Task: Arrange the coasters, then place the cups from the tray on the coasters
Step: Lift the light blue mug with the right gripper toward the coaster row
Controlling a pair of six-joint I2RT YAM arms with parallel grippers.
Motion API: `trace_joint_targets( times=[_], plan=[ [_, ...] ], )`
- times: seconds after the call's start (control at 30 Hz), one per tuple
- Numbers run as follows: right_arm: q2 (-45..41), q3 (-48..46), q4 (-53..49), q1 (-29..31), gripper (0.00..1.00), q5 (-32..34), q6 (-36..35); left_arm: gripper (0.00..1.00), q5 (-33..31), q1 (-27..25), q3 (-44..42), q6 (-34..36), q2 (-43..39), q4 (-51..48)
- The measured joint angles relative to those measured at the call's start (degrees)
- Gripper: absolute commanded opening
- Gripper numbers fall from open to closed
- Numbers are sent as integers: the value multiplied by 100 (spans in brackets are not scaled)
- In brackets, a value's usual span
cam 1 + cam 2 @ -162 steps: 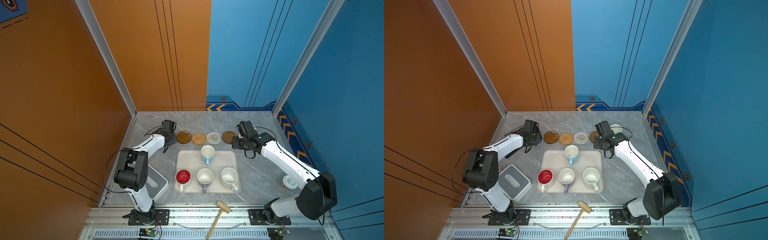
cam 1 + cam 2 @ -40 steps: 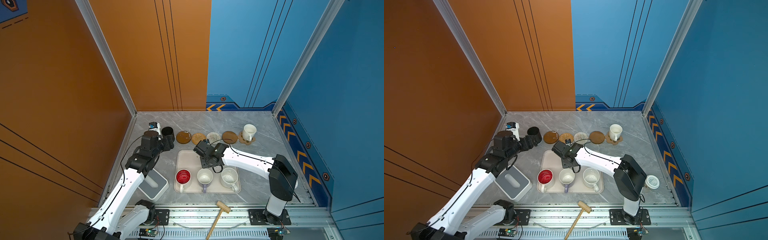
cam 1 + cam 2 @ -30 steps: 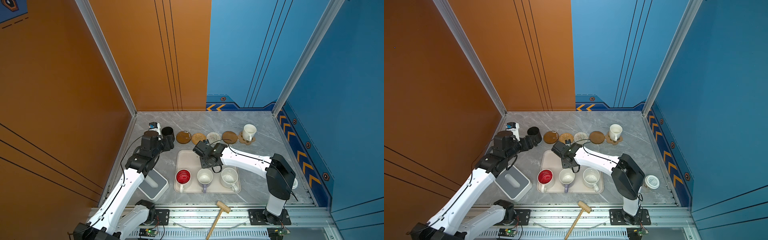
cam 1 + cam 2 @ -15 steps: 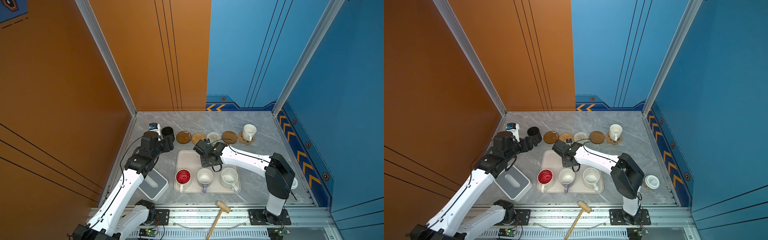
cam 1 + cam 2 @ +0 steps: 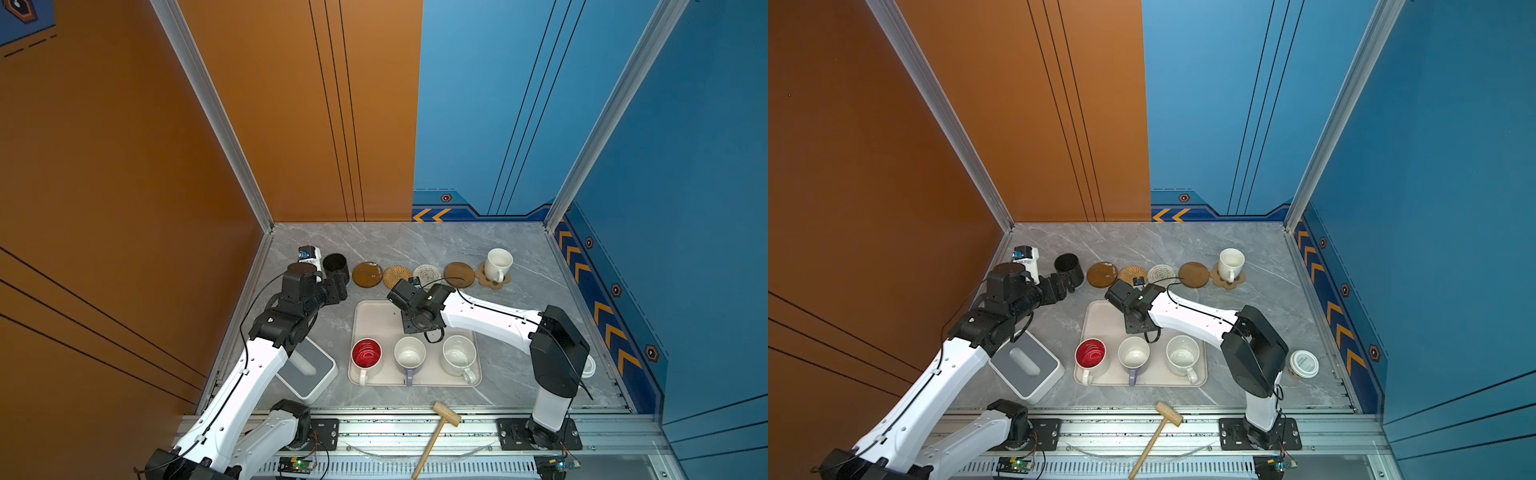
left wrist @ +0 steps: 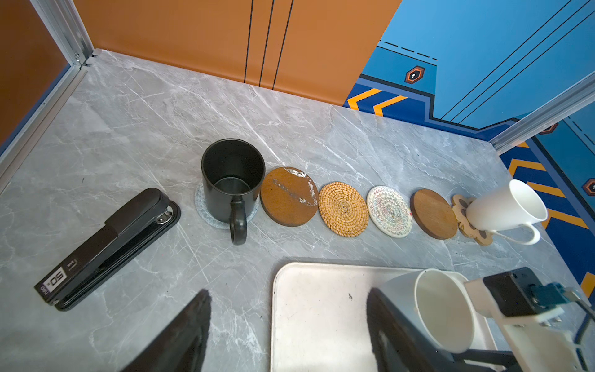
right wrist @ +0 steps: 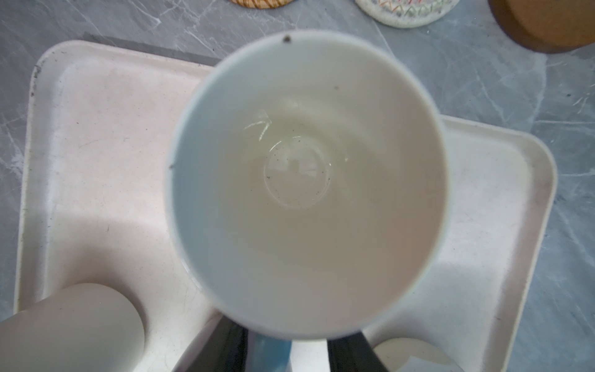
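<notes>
The right gripper [image 7: 286, 341] is closing on the handle [image 7: 270, 354] of the light blue mug [image 7: 306, 180] at the far end of the tray [image 5: 374, 324], with the bare rattan coaster [image 5: 397, 276] and beaded coaster [image 5: 427, 273] lying just beyond that tray edge, while the left gripper [image 6: 286, 293] is hanging open and empty.

Light blue cup [image 7: 306, 180]: fills the centre of frame, mouth towards the lens, interior cream-white with a few dark specks, one dark spot on the rim.

Right end effector [image 7: 286, 351]: two dark fingers [image 7: 219, 351] stand either side of the cup's handle, closing on it.

Tray [image 7: 96, 128]: cream, rounded corners, lies under the cup on the grey marbled worktop [image 7: 515, 96].

Three more cups are on the tray, two of them partly cut off: cream cup [image 7: 74, 328] and speckled cup [image 7: 415, 354].

Beyond the tray, cut by the frame edge: woven coaster [image 7: 260, 2], beaded coaster [image 7: 409, 11], brown coaster [image 7: 553, 22].
</notes>
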Motion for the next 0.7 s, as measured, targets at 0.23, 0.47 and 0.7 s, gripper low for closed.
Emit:
trace_joint_targets(
  times=[0.23, 0.47, 0.7],
  plan=[
    [0, 0, 0, -33, 34, 0, 2, 77, 0, 0, 0, 0, 0, 0],
    [0, -2, 2, -33, 28, -2, 68, 77, 0, 0, 0, 0, 0, 0],
    [0, 0, 2, -52, 26, -2, 105, 77, 0, 0, 0, 0, 0, 0]
  ],
)
